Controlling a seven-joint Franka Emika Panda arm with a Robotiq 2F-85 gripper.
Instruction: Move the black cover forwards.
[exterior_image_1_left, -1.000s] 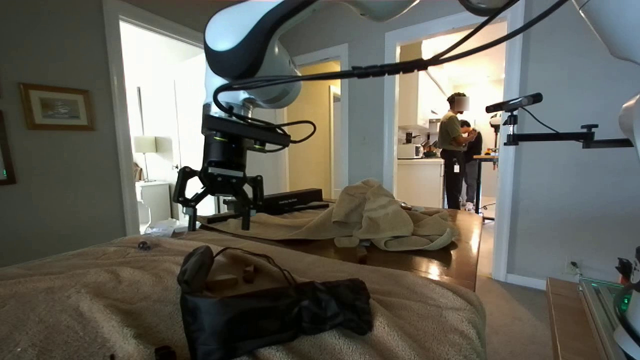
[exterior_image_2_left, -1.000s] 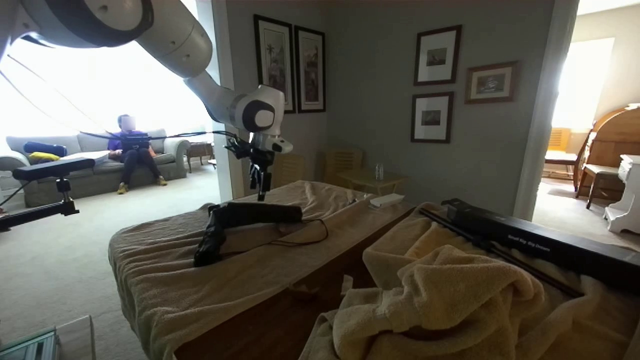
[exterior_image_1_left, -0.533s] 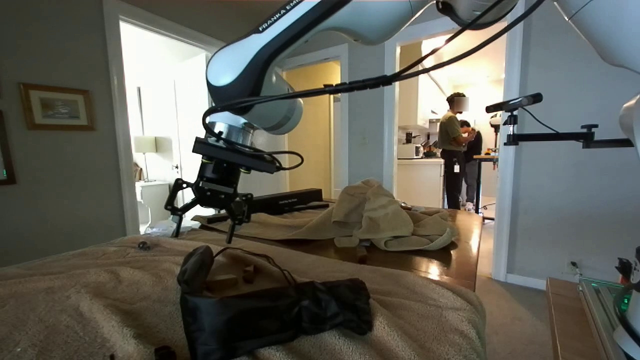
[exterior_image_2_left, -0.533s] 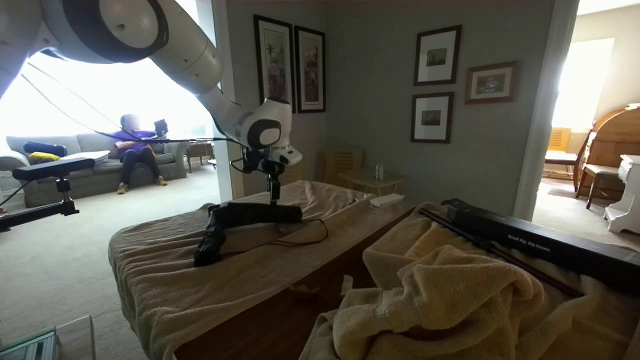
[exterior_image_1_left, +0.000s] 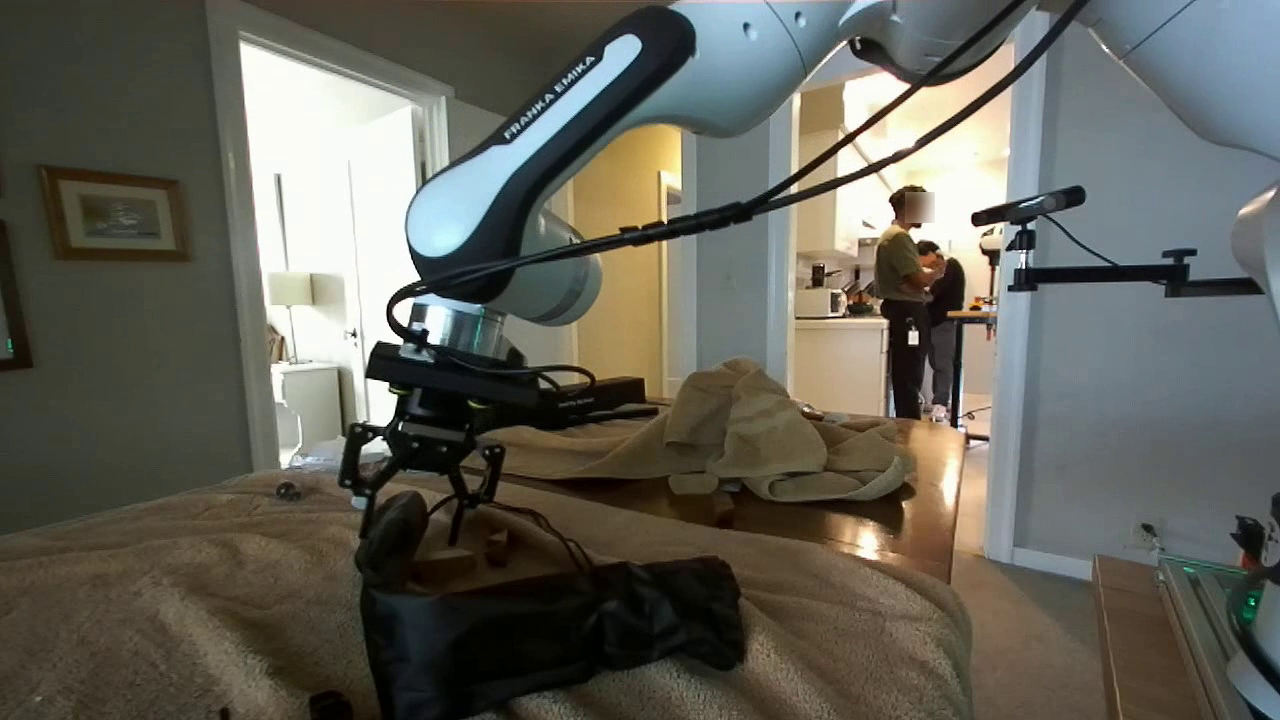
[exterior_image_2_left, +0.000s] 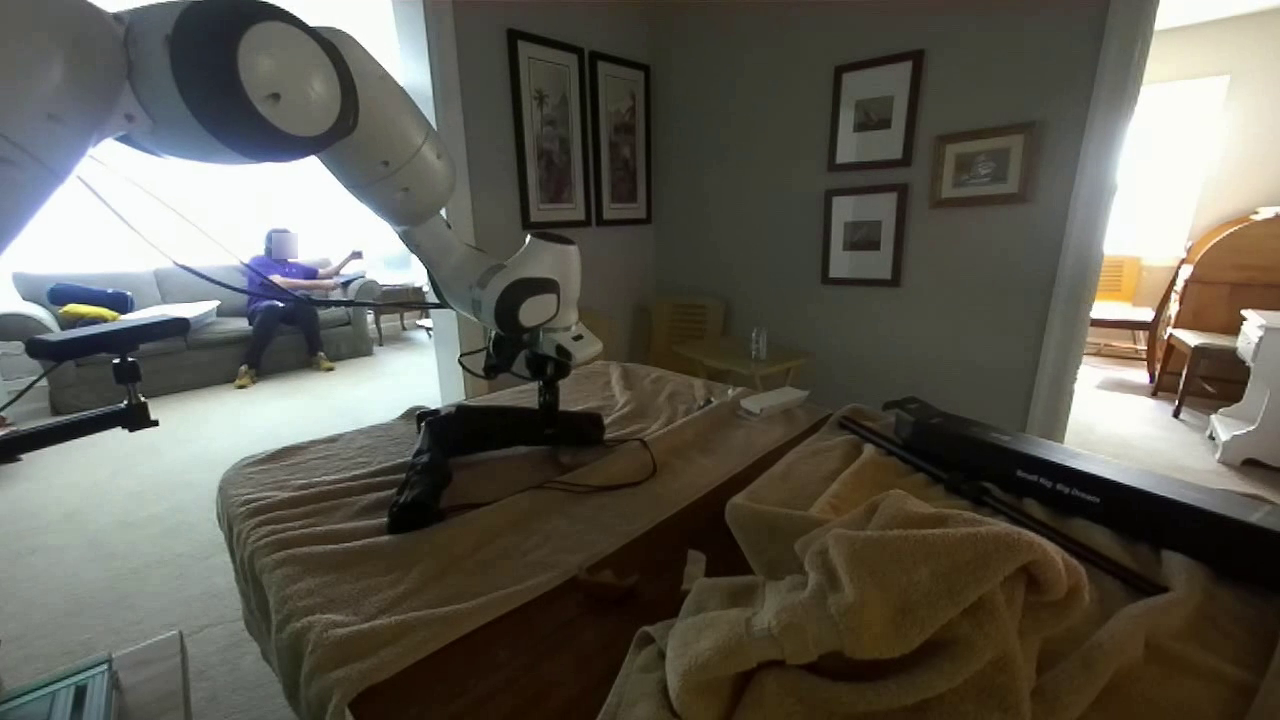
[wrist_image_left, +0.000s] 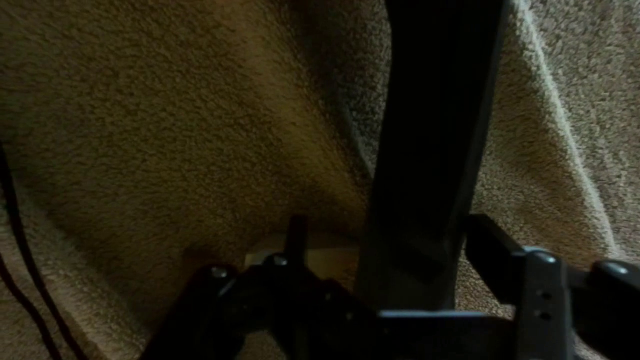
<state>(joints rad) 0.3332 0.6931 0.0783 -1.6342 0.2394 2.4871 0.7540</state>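
Where a tan fleece blanket (exterior_image_1_left: 190, 610) covers part of the glossy brown wooden desk (exterior_image_1_left: 932, 490), we find the long, bent black fabric cover (exterior_image_1_left: 490, 640) lying. We observe the black jointed fingers (wrist_image_left: 492, 257) spread well apart, straddling the cover near one end, with hold of nothing. One stands just beside the cover, and whether it touches we cannot say; the other stands off from it by a visible gap. On the inner side of the cover's bend we record a small tan block (exterior_image_1_left: 445, 566) and a looped, thin black cord (wrist_image_left: 22, 245). In both exterior views, we note a crumpled tan towel (exterior_image_1_left: 745, 425) and a long black box (exterior_image_2_left: 1110, 500) well apart from the cover.
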